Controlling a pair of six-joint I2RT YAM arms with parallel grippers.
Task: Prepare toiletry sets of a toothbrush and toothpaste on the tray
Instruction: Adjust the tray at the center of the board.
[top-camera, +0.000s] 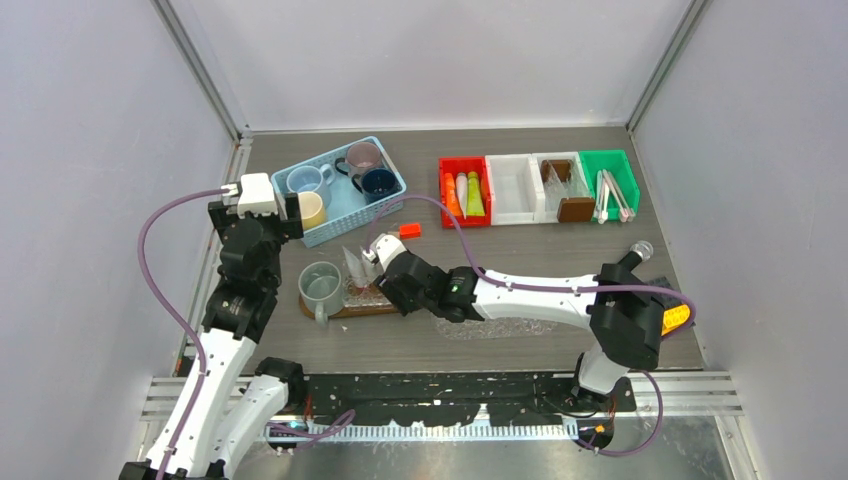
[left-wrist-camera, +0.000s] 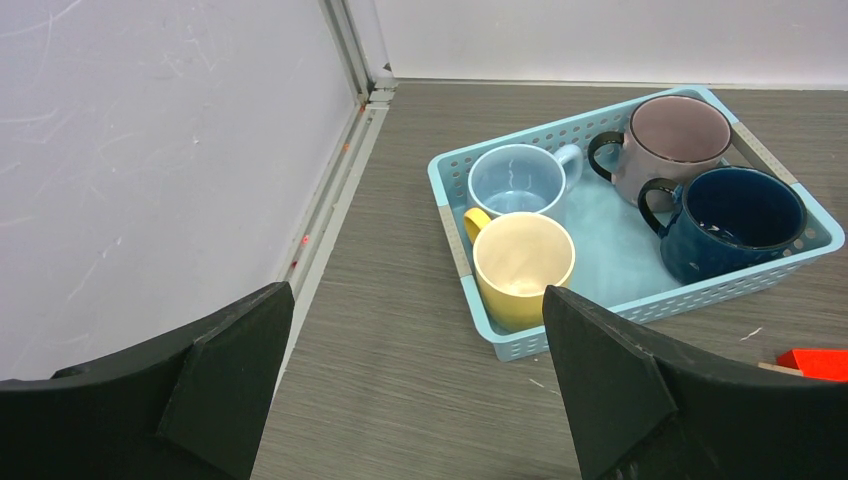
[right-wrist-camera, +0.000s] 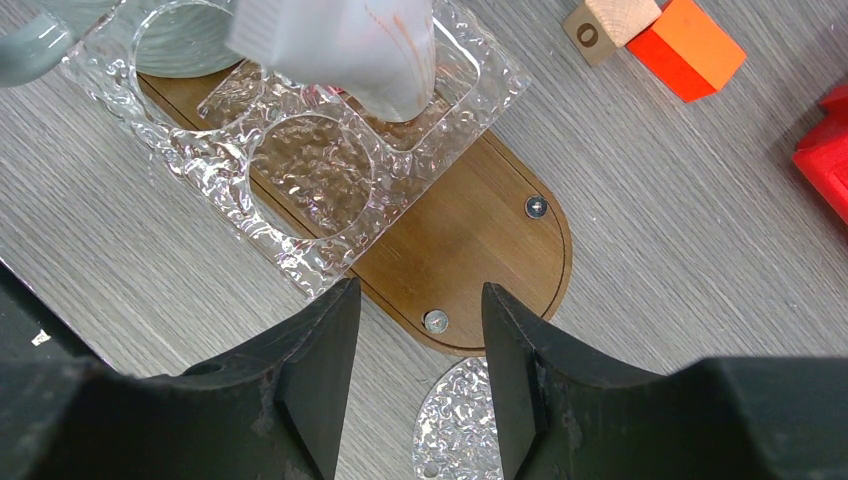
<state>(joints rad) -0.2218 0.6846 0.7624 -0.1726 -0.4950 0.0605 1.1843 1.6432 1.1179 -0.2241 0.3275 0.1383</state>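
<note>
A tabletop seen from above and from both wrists.

At the far left, the left gripper (left-wrist-camera: 415, 297) hangs with its claw spread wide and empty above bare table, close to the side wall and its metal rail. It faces the near corner of a blue basket (left-wrist-camera: 455, 230), likely lined up for the cream-yellow mug (left-wrist-camera: 522, 262) standing closest. The light blue mug (left-wrist-camera: 515, 180), mauve mug (left-wrist-camera: 680, 130) and navy mug (left-wrist-camera: 745, 215) share the rest, leaving a wide gap in the middle.

Right of that, the wooden tray (right-wrist-camera: 470, 240) carries a clear holder (right-wrist-camera: 300, 170) with round cut-outs. A grey-green mug (top-camera: 322, 283) sits at the tray's left end. A white toothpaste tube (right-wrist-camera: 350, 50) stands upright in a slot beside it. No toothbrush can be made out there, so this set looks unfinished.

The right gripper (right-wrist-camera: 420, 295) hovers over the tray's bare rounded right end, claw partly parted and holding nothing. A loose clear oval plate (right-wrist-camera: 460, 420) lies just off that edge.

Further right, beyond open table, a red bin (top-camera: 443, 195) holds spare tubes (top-camera: 465, 195) and a green bin (top-camera: 610, 157) holds toothbrushes (top-camera: 610, 195).
</note>
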